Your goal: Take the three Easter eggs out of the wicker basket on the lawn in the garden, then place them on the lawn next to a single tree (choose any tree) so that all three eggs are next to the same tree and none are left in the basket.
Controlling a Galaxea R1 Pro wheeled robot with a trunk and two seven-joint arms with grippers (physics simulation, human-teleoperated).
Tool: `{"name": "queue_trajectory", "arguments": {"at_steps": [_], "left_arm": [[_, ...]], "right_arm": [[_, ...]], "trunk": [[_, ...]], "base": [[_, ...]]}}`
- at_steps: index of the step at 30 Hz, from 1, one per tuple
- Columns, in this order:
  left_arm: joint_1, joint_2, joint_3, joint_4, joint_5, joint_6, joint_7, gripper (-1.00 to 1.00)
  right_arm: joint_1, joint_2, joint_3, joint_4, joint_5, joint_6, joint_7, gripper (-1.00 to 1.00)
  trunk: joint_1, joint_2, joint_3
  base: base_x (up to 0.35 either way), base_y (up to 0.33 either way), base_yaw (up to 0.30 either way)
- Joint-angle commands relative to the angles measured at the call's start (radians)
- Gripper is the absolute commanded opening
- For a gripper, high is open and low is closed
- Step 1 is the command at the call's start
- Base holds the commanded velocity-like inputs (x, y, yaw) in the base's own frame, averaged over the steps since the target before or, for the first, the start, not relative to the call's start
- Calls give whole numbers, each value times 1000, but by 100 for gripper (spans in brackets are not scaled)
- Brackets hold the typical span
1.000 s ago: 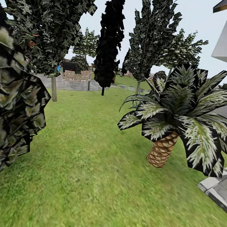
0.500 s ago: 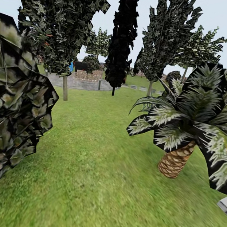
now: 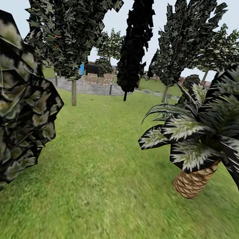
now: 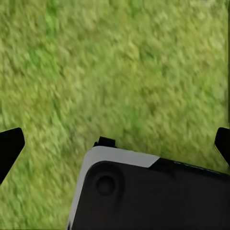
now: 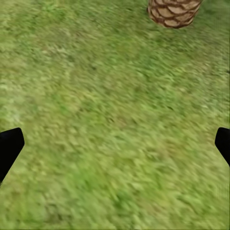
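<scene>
head view, left to right: one large dark leafy bush fills the near left edge. behind it stands one tree with a pale straight trunk and a broad dark-green crown. farther back lies one round grey paved patio with some brown woven furniture on it, too small to count. at centre stands one near-black conifer. right of it are two more leafy trees, the nearer and a paler one behind. at the near right stands one short palm with a scaled brown trunk and white-streaked fronds. the lawn runs between bush and palm up to the patio.

no container can be made out in these views; eggs and basket cannot be located.

left wrist view: the left gripper hangs over bare grass, its two dark fingertips set wide apart at the picture edges, nothing between them; a dark body panel with a white rim sits below.

right wrist view: the right gripper likewise spread wide, empty, over grass, with the palm trunk base beyond.
</scene>
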Motion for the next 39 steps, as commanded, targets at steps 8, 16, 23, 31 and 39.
{"name": "queue_trajectory", "arguments": {"at_steps": [8, 16, 23, 31, 39], "left_arm": [[-1, 0, 1, 0, 3, -4, 1, 100], [-1, 0, 1, 0, 3, -4, 1, 100], [-1, -1, 2, 0, 3, -4, 0, 100], [-1, -2, 2, 0, 3, -7, 1, 100], [0, -2, 2, 0, 3, -8, 1, 100]], "right_arm": [[-1, -6, 1, 3, -7, 2, 4, 100], [-1, -4, 0, 1, -11, -4, 4, 100], [-1, -2, -1, 1, -16, -4, 2, 100], [-1, -2, -1, 0, -17, -4, 2, 100], [-1, -2, -1, 0, -17, -4, 2, 100]], "trunk": [[1, -2, -2], [1, -2, -3], [1, -2, -9], [1, -2, -16], [1, -2, -22]], "base": [[331, -74, 2], [331, -74, 29], [331, -74, 196], [331, -87, 227], [331, -112, 223]]}}
